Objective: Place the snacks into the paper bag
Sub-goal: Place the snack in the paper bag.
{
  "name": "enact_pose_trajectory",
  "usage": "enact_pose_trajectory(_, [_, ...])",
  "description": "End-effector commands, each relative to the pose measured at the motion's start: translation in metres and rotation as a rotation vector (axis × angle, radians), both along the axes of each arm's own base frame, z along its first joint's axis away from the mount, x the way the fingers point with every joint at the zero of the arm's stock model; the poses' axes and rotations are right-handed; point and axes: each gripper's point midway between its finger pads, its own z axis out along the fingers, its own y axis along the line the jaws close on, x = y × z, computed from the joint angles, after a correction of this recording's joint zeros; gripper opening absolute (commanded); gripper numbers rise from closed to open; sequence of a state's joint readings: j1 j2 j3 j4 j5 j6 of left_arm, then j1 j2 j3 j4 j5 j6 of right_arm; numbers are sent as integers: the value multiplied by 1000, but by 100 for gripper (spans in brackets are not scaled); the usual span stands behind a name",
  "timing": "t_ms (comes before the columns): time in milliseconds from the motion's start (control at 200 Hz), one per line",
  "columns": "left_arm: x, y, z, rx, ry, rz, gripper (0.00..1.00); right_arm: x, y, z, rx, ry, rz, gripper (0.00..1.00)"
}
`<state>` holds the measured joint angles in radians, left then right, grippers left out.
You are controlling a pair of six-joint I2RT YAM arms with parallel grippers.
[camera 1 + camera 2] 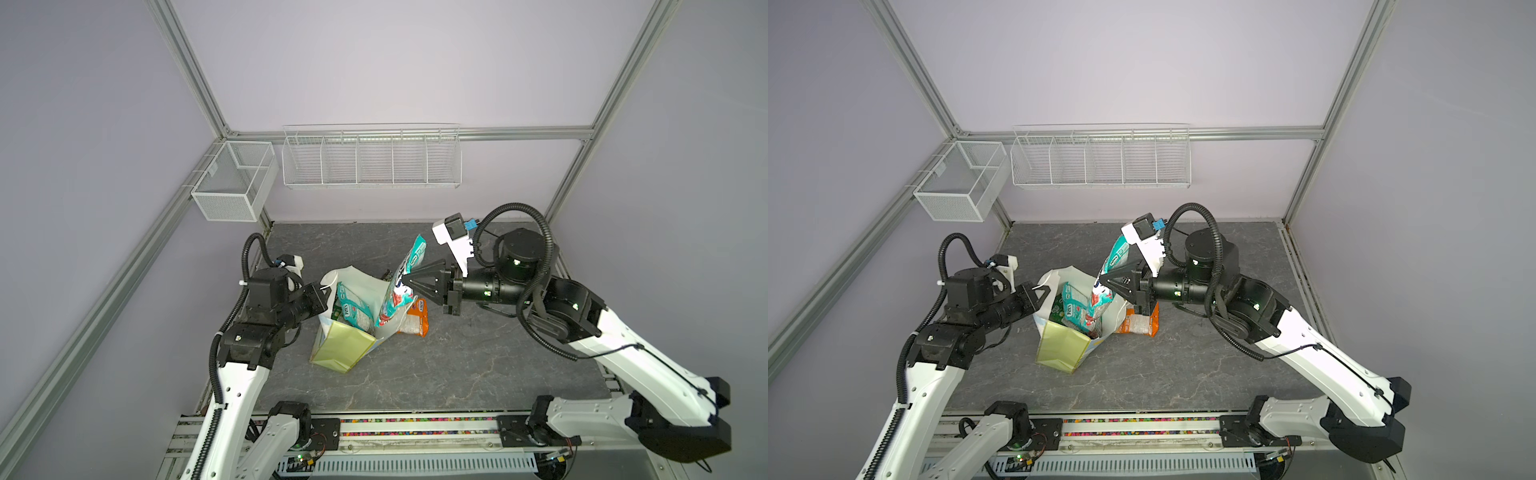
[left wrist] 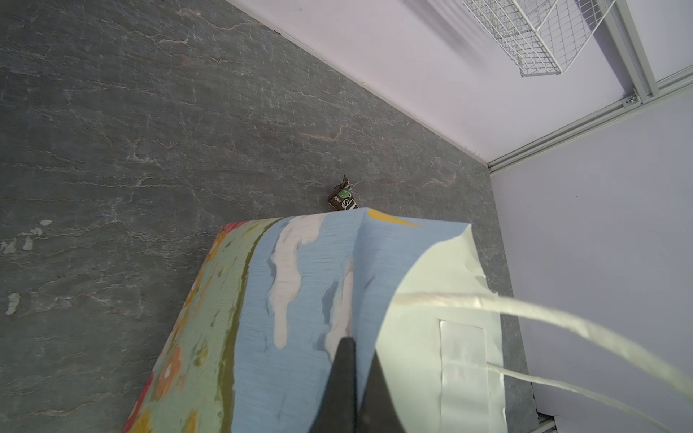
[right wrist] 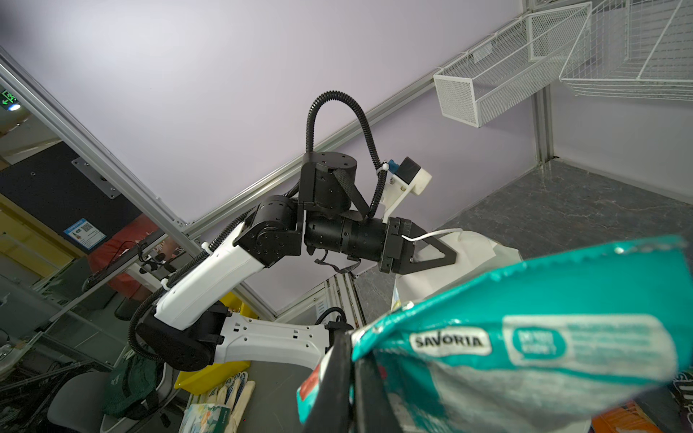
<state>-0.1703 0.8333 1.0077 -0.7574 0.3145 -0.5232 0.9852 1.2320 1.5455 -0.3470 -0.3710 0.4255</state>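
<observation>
The paper bag (image 1: 340,347) stands tilted mid-table, mouth up; its sky-and-flower face (image 2: 292,300) fills the left wrist view. My left gripper (image 1: 326,287) is shut on the bag's left rim by a white cord handle (image 2: 525,315). My right gripper (image 1: 404,283) is shut on a teal-red pouch (image 1: 415,253), whose lower end hangs at the bag's mouth. A teal FOX'S pouch (image 1: 353,307) and a green packet (image 1: 336,311) lie inside. An orange pouch (image 1: 415,322) rests on the table against the bag's right side. A brown M&M's pack (image 2: 342,197) lies behind the bag.
A long white wire basket (image 1: 372,160) hangs on the back wall above the table, and a mesh basket on the left wall. Aluminium frame posts (image 1: 569,174) stand at the back corners. The dark stone tabletop (image 1: 457,365) stretches toward the front rail.
</observation>
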Motion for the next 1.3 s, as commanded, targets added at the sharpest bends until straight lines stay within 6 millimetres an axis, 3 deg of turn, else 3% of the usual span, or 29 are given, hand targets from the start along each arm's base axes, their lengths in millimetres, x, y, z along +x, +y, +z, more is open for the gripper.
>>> enact_pose_trajectory(0, [-1, -2, 14, -27, -50, -4, 0, -6, 8, 24, 76, -75, 41, 7])
enact_pose_trajectory(605, [-2, -3, 14, -31, -49, -13, 0, -20, 53, -11, -5, -36, 305, 7])
enact_pose_trajectory(1065, [-4, -2, 15, -30, -49, -11, 0, 9, 61, -23, 19, 85, 496, 11])
enact_pose_trajectory(1295, [-4, -3, 15, -31, -51, -13, 0, 28, 63, -40, -7, 127, 522, 11])
